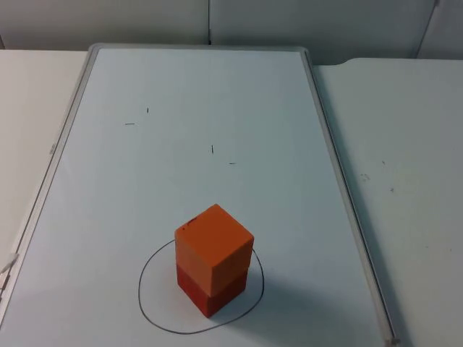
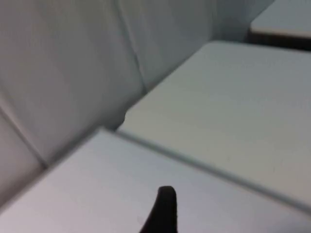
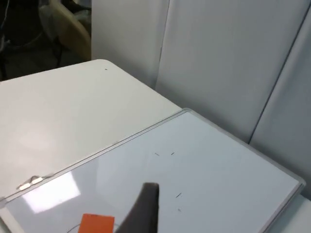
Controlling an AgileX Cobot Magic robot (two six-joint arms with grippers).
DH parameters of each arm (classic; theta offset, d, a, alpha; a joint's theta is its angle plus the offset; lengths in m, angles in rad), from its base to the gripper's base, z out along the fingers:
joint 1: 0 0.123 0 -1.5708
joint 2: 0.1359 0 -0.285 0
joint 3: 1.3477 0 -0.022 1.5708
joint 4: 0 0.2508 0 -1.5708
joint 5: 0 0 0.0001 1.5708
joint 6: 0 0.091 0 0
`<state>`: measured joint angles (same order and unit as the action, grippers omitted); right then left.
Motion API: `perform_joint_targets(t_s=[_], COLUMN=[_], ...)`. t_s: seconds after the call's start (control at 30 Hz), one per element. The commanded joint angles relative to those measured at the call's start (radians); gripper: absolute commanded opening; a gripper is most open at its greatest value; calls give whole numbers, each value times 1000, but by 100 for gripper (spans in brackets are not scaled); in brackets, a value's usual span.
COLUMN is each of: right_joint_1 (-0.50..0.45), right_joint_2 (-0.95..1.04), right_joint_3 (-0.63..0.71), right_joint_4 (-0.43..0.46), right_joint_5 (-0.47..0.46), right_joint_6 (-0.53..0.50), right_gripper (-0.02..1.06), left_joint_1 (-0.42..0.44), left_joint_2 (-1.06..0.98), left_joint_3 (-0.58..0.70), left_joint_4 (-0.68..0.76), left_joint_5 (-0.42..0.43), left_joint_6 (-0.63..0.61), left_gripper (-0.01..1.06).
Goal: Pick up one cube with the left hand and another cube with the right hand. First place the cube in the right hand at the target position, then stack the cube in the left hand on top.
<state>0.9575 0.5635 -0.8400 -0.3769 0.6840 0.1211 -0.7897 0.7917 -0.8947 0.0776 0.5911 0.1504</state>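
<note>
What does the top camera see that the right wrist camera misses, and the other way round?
Top view: the whole stack, an orange cube on a red cube, inside a drawn circle. Right wrist view: a black fingertip, the grey partition wall, and just the orange cube's top. Both: the whiteboard on the white table.

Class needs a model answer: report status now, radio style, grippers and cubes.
Left gripper and right gripper pulled back, nothing held. Orange cube stacked on red cube inside drawn circle. No obstruction.
</note>
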Motion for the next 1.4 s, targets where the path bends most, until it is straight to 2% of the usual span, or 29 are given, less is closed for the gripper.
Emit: perform_joint_targets(t_s=[0.0, 0.2, 0.43, 0.63, 0.83, 0.93, 1.17, 1.23, 1.27, 1.37], right_joint_1=[5, 5, 5, 5, 5, 5, 5, 5, 5, 5], right_joint_2=[-80, -191, -309, -331, -331, -331, -331, -331, -331, -331], right_joint_3=[100, 186, 199, 199, 199, 199, 199, 199, 199, 199], right_joint_4=[9, 16, 32, 37, 37, 37, 43, 45, 61, 90], right_joint_5=[-33, -22, 103, 200, 231, 236, 256, 258, 260, 260], right_joint_6=[38, 86, 89, 89, 83, 81, 51, 47, 24, -12], right_gripper=[86, 86, 86, 86, 86, 86, 86, 86, 86, 86], left_joint_1=[-7, -7, -7, -7, -7, -7, -7, -7, -7, -7], left_joint_2=[-27, -90, -229, -335, -429, -497, -599, -632, -656, -680], left_joint_3=[66, 164, 244, 246, 275, 356, 360, 362, 374, 382], left_joint_4=[122, 104, 104, 108, 108, 108, 110, 110, 106, 86], left_joint_5=[95, 144, 281, 370, 405, 407, 421, 453, 501, 490], left_joint_6=[-159, -190, -236, -240, -237, -237, -232, -232, -232, -227], left_gripper=[76, 76, 76, 76, 76, 76, 76, 76, 76, 76])
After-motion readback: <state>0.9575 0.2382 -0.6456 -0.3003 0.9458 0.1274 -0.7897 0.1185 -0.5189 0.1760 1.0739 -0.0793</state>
